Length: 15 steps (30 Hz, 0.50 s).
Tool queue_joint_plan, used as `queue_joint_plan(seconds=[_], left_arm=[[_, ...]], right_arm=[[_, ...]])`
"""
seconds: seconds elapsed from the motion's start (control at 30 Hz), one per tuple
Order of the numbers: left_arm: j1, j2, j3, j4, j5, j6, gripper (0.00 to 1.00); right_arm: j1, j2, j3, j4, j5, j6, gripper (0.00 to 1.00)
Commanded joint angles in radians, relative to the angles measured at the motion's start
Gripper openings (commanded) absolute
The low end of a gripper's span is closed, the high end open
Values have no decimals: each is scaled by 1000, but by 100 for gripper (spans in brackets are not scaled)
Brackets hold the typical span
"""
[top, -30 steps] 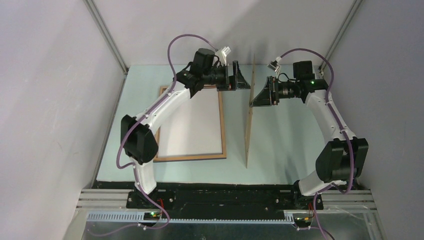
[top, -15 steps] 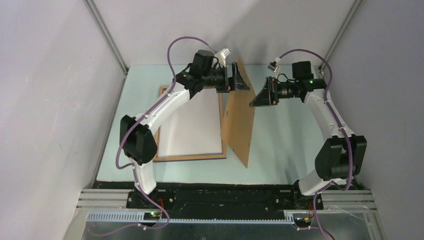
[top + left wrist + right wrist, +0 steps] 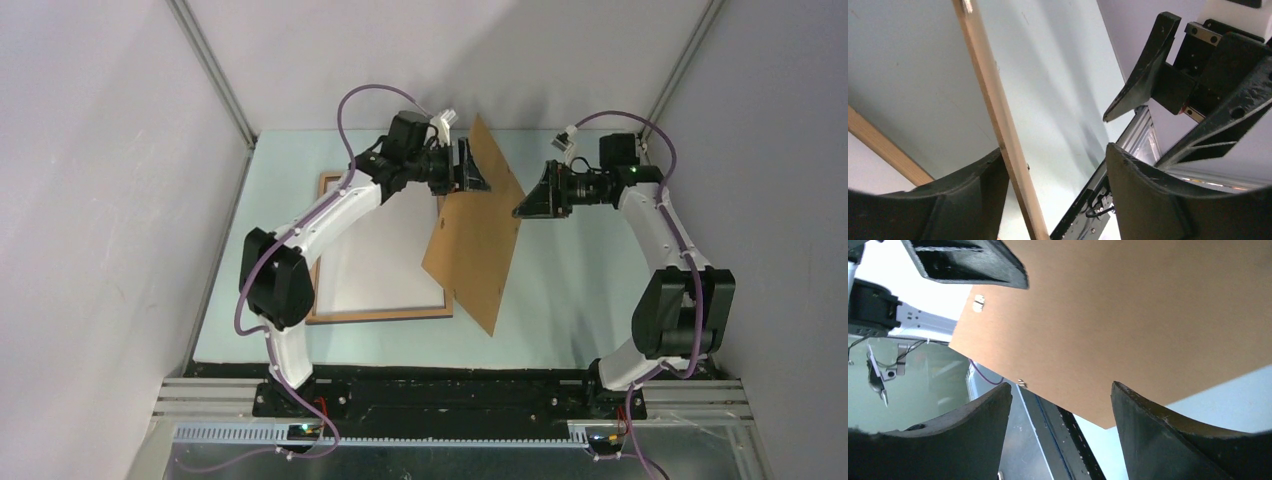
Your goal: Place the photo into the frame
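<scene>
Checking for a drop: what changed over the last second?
The backing board, upright on edge between the grippers, has tipped left and now leans over the right rail of the frame. The right gripper drew back right, open. The left gripper is open, straddling the board's edge. Frame and white-side-up photo stayed put.

The frame [image 3: 380, 315] lies flat on the pale table [image 3: 585, 295].

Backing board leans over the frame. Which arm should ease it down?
Left. The backing board has its upper edge between the open fingers of the left gripper, on the side of the frame. The right gripper is open beyond the board, gripping nothing.
</scene>
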State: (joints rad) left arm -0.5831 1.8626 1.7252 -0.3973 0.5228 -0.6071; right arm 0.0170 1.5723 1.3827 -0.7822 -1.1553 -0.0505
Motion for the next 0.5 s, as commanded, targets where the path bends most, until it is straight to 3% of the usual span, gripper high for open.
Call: queue_joint_plan(seconds=[0.0,0.27,0.47], left_arm=[[-5,-22,-23,22,-6,13,66],[-5,-8,-7,13,-23,33,41],[-5,-4,0,4,-35,47,16]], right_arm=[[-60,29,-58,-24,38,-63,76],[-149,63,-132,-46,45,-131,75],[-188,74,-164,-55,35,-163,74]])
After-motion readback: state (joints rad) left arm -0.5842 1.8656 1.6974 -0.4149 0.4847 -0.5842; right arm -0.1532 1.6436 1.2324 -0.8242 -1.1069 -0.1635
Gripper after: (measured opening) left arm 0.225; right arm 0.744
